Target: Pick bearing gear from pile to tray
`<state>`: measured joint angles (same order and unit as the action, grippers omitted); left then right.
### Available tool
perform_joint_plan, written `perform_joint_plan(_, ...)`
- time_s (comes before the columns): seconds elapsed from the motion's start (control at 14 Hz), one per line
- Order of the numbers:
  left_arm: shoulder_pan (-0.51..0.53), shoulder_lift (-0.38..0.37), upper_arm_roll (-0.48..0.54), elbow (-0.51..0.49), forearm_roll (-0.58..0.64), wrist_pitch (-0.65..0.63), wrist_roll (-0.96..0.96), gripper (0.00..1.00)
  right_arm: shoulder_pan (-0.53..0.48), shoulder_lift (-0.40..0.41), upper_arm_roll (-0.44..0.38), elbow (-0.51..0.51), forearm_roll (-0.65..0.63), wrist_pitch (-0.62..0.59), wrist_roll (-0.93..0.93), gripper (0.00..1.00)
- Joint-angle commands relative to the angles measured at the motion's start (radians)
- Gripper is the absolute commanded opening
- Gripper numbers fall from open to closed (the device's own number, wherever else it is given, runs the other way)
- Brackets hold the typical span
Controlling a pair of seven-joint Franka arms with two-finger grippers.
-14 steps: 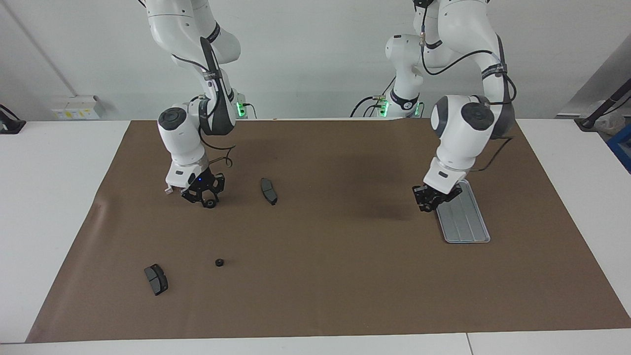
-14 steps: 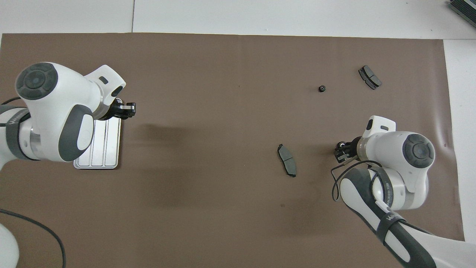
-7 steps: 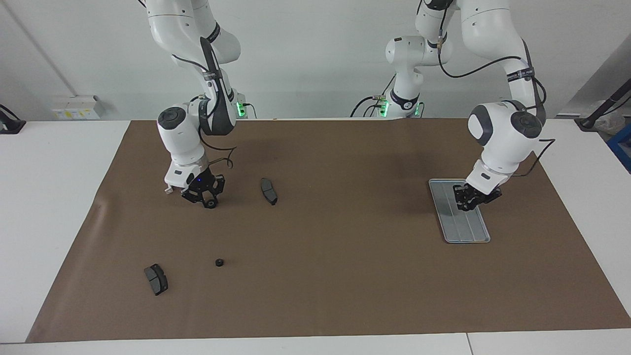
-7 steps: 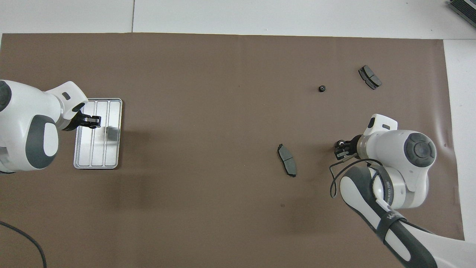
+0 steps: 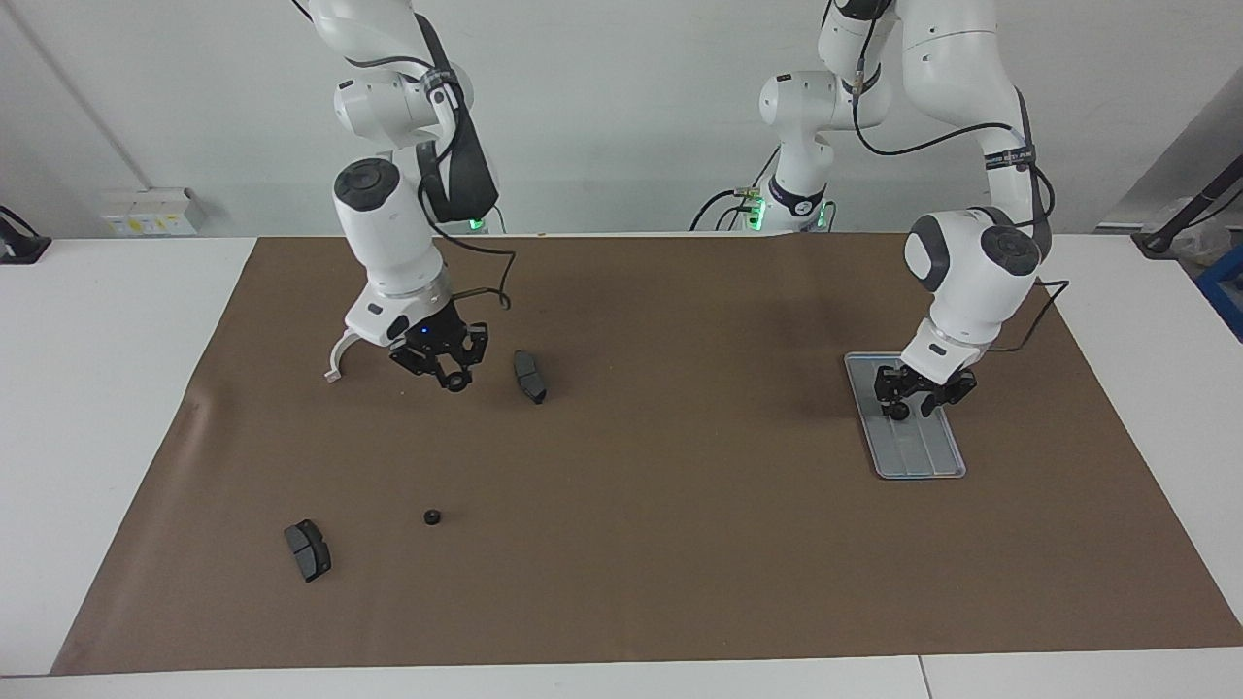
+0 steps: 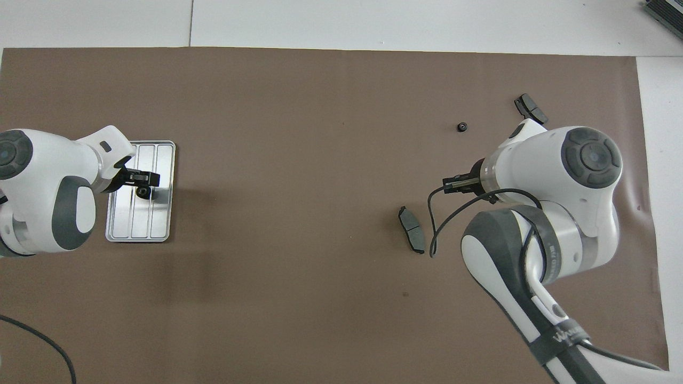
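Gear (image 5: 900, 412) sits low over the middle of the tray (image 5: 923, 456), right under the left gripper (image 5: 913, 396). That gripper's jaws stand apart and grip nothing. Whether the gear already rests on the tray's ridges I cannot tell. Clock directions below are read in the overhead view, with 12 o'clock pointing away from the robots.

The tray lies on the brown mat (image 5: 680, 534) at the left arm's end of the table, its long sides running 12 to 6 o'clock.

The right gripper (image 5: 453, 374) hangs above the mat at the right arm's end, closed narrowly on a held gear (image 5: 454, 382), a small black ring with a pale centre at its tips. A pad (image 5: 530, 377) lies on the mat at about 7 o'clock from this gripper, close by but apart from it.

A loose gear (image 5: 432, 516) lies on the mat at 12 o'clock from the right gripper, well apart. A second pad (image 5: 308, 549) lies between 2 and 3 o'clock from the loose gear, near the mat's edge.
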<state>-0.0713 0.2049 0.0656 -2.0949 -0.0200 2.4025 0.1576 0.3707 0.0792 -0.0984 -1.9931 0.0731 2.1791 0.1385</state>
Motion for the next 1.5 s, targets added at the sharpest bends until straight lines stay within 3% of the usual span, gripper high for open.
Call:
perform_joint_plan(0.0, -0.011, 0.001, -0.003, 0.032, -0.012, 0.0, -0.004, 0.88, 0.065, 0.056, 0.005, 0.105, 0.028, -0.036, 0.169, 0.0)
perform_joint_plan(0.21, -0.036, 0.008, -0.007, 0.07, -0.093, -0.003, -0.026, 0.88, 0.173, 0.123, 0.005, 0.193, 0.071, -0.018, 0.392, 0.0)
perform_joint_plan(0.43, -0.097, 0.022, -0.007, 0.111, -0.098, -0.013, -0.155, 0.88, 0.253, 0.215, 0.005, 0.277, 0.071, 0.045, 0.547, 0.0)
perform_joint_plan(0.93, -0.208, 0.053, -0.007, 0.209, -0.098, -0.066, -0.372, 0.88, 0.419, 0.393, 0.003, 0.277, 0.051, 0.252, 0.753, 0.0)
perform_joint_plan(1.22, -0.278, 0.067, -0.006, 0.246, -0.098, -0.082, -0.513, 0.88, 0.45, 0.425, 0.003, 0.261, 0.051, 0.287, 0.763, 0.0)
perform_joint_plan(1.43, -0.318, 0.068, -0.004, 0.254, -0.097, -0.082, -0.582, 0.86, 0.453, 0.432, 0.003, 0.212, 0.051, 0.352, 0.767, 0.39)
